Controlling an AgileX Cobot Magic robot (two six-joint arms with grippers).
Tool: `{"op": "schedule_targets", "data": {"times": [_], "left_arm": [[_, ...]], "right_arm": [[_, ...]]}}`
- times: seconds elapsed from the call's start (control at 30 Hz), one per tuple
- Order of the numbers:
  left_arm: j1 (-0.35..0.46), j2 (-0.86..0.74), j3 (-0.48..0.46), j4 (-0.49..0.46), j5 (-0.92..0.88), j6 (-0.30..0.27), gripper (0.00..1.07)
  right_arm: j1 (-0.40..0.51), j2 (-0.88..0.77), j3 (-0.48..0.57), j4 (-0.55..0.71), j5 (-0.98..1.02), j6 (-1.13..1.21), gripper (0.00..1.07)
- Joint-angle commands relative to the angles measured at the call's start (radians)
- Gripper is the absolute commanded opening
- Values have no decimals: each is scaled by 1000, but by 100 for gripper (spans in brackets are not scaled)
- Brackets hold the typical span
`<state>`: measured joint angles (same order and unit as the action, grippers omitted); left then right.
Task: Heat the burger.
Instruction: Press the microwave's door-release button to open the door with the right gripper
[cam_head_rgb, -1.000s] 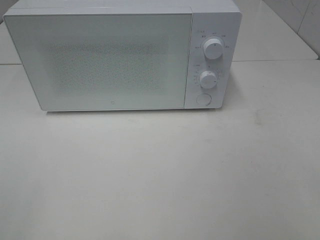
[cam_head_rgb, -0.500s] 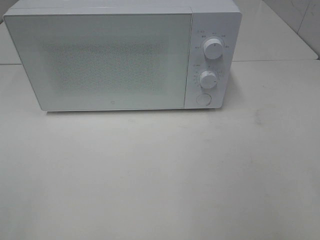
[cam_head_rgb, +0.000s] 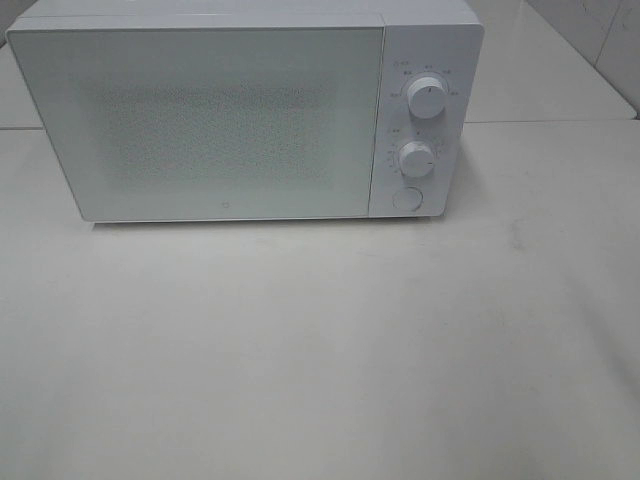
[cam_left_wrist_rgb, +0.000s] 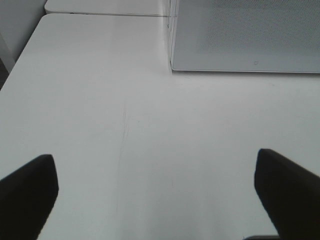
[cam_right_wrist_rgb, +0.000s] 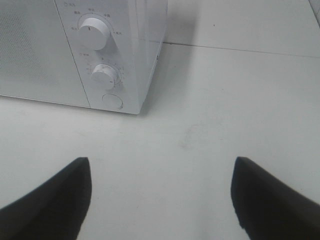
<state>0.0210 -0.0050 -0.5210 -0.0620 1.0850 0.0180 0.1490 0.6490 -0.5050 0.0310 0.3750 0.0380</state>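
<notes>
The burger is out of view in every frame. A white microwave (cam_head_rgb: 240, 110) stands at the back of the white table (cam_head_rgb: 320, 350) with its door shut; it also shows in the left wrist view as the microwave (cam_left_wrist_rgb: 245, 35) and in the right wrist view as the microwave (cam_right_wrist_rgb: 75, 50). Two round knobs, an upper knob (cam_head_rgb: 427, 97) and a lower knob (cam_head_rgb: 415, 158), sit over a round button (cam_head_rgb: 407, 198) on its right panel. My left gripper (cam_left_wrist_rgb: 155, 195) is open over bare table, short of the door's left corner. My right gripper (cam_right_wrist_rgb: 160, 200) is open too, short of the panel's corner. Neither arm shows in the exterior high view.
A seam (cam_head_rgb: 550, 122) runs across the table behind the microwave's right side. A tiled wall (cam_head_rgb: 600, 40) rises at the far right. The table's left edge (cam_left_wrist_rgb: 25, 55) shows in the left wrist view.
</notes>
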Motion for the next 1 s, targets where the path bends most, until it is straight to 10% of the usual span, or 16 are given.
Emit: {"op": "schedule_targets", "data": {"times": [0.03, 1.0], "left_arm": [[3, -13, 5, -1, -13, -6, 100], [3, -13, 5, -1, -13, -6, 100]], "right_arm": [[-2, 52, 5, -1, -55, 1, 75], [-1, 538, 263, 104, -1055, -59, 75]]}}
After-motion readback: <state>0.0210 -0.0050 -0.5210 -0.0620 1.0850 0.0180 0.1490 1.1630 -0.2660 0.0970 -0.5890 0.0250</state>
